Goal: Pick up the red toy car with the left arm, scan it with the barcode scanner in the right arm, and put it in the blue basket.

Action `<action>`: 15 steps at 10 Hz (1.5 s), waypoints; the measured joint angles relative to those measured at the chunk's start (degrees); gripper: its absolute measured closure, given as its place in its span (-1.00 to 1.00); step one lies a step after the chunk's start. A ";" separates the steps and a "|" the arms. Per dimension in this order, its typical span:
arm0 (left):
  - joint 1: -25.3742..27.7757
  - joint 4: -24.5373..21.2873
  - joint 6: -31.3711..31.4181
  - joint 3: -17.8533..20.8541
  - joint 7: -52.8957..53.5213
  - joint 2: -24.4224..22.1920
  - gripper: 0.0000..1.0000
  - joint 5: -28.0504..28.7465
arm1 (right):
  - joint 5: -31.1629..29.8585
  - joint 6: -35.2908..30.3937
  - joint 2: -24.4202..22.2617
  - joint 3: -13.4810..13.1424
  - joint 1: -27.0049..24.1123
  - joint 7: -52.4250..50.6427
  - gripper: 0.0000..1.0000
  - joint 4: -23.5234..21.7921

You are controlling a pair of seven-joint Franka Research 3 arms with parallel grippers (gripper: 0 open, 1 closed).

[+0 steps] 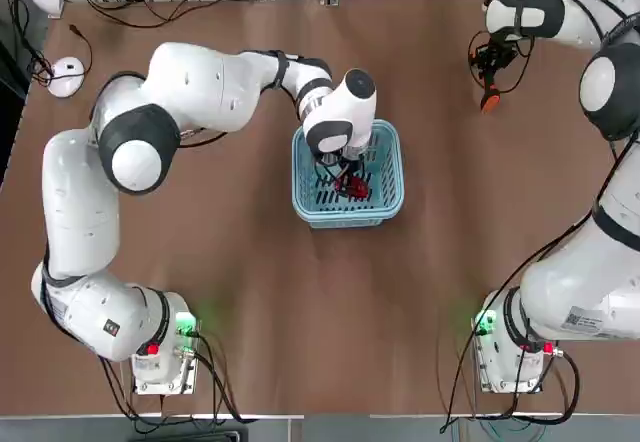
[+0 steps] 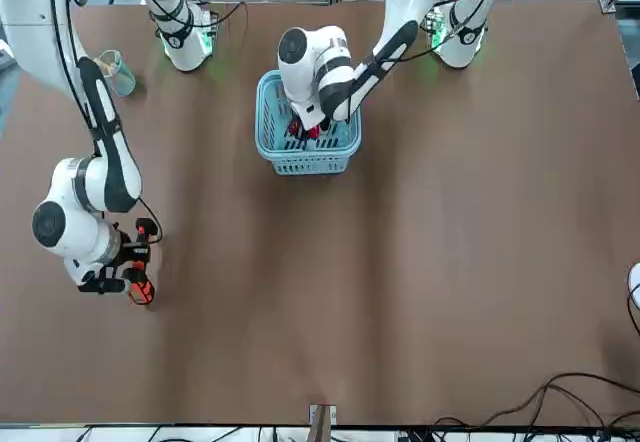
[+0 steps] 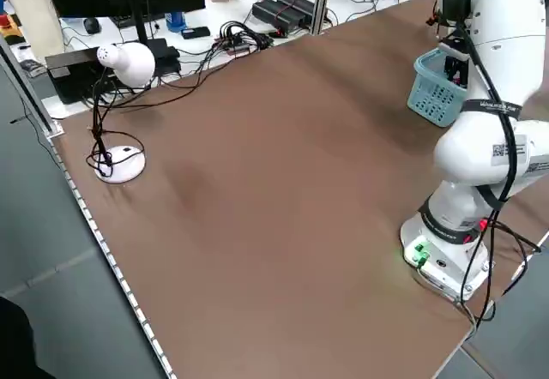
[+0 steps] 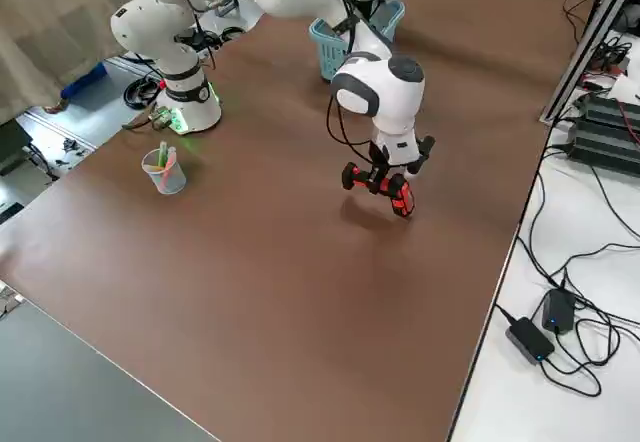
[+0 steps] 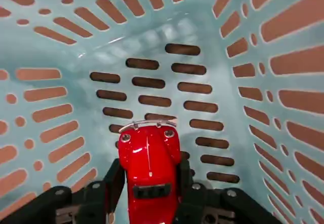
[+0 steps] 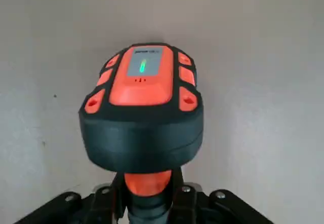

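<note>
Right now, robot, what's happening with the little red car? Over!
Left gripper shut on red toy car, down inside blue basket. Right gripper shut on barcode scanner, off to the side. Nothing blocking.

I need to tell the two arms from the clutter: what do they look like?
Both the left arm and the right arm are glossy white, rounded links with black joint bands, dark grippers, black cables, and green and red lights at their bases.

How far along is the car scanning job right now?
Pickup looks done. The left gripper, lowered into the blue basket, is shut on the red toy car. The right gripper holds the barcode scanner off to the side. Left: releasing the car.
</note>
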 joint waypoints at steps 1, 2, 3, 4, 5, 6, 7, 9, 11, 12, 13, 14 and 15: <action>-0.09 0.52 0.00 -0.01 0.00 0.71 0.04 0.90 | -0.31 0.41 0.46 0.00 -0.06 -0.01 0.26 -0.10; -0.24 0.93 0.06 -0.01 0.00 1.37 0.04 1.48 | -0.67 0.90 0.91 -0.01 -0.11 -0.01 0.26 -0.13; -0.54 1.55 0.09 -0.01 0.00 2.00 0.04 1.98 | -0.84 1.37 1.33 -0.02 -0.21 -0.01 0.26 -0.17; -0.84 2.25 0.09 0.00 0.00 2.68 0.04 2.52 | -0.88 1.66 1.74 -0.05 -0.35 -0.01 0.26 -0.17; -0.90 2.97 0.09 0.04 0.00 3.37 0.04 2.80 | -0.89 1.91 2.04 -0.05 -0.49 -0.01 0.26 -0.16; -0.89 3.64 0.09 0.20 0.00 3.98 0.04 2.92 | -0.89 1.95 2.05 -0.04 -0.52 -0.02 0.26 -0.14; -0.89 3.99 0.09 0.30 0.01 4.41 0.04 3.01 | -0.90 1.97 2.05 -0.04 -0.52 -0.02 0.23 -0.14; -1.10 4.14 0.09 0.30 0.02 4.66 0.04 3.11 | -0.90 2.21 2.05 -0.04 -0.60 -0.02 0.16 -0.13; -1.37 4.17 0.09 0.30 0.02 4.70 0.04 3.12 | -0.91 2.29 2.05 -0.04 -0.62 -0.02 0.00 -0.05; -1.37 4.17 0.09 0.30 0.02 4.71 0.04 3.12 | -0.91 2.29 2.05 -0.04 -0.64 -0.02 -0.28 0.03; -1.37 4.17 0.09 0.30 0.02 4.71 0.04 3.12 | -0.91 2.29 2.05 -0.04 -0.70 -0.02 -0.42 0.11; -1.37 4.17 0.09 0.30 0.02 4.72 0.04 3.12 | -0.91 2.29 2.05 -0.03 -0.72 -0.02 -0.50 0.19; -1.37 4.18 0.09 0.30 0.02 4.72 0.04 3.12 | -0.91 2.29 2.05 0.01 -0.72 -0.02 -0.53 0.44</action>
